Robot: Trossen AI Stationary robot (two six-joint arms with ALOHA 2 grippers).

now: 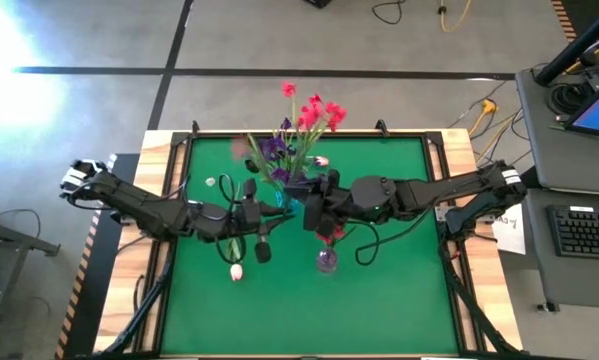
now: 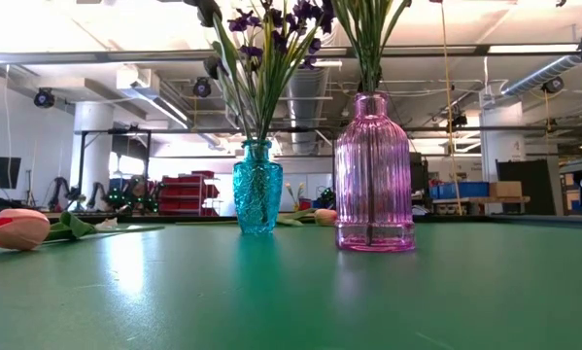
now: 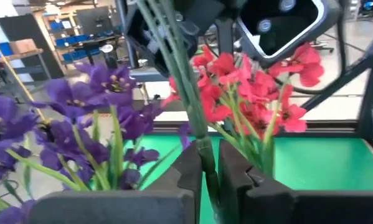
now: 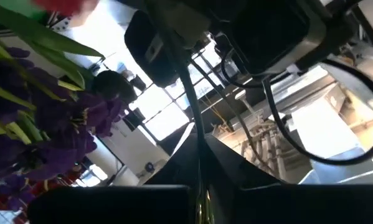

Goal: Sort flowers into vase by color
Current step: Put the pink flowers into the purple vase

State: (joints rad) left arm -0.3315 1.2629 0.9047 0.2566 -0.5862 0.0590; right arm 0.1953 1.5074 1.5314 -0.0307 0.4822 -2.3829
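From above, both arms reach in over the green table and meet near its middle. The left tool sits beside the teal vase, and the right tool is just across from it, also by the teal vase. Purple flowers and red flowers fan out toward the far edge of the table. One tulip lies flat on the table near the left arm, and another tulip bud shows by the purple blooms.

At table height, the teal vase stands upright holding purple flowers. The pink vase stands just beside it, nearer the camera, with green stems rising out of its neck. A tulip lies on its side at the left, and a second bud rests on the table behind and between the vases.

In the left wrist view, the left tool is closed on a green stem that runs up between its fingers. Purple flowers and red flowers fill the space on either side.

In the right wrist view, the right tool is pinched on a thin stem, with purple flowers close alongside. Which bloom each stem carries cannot be told.
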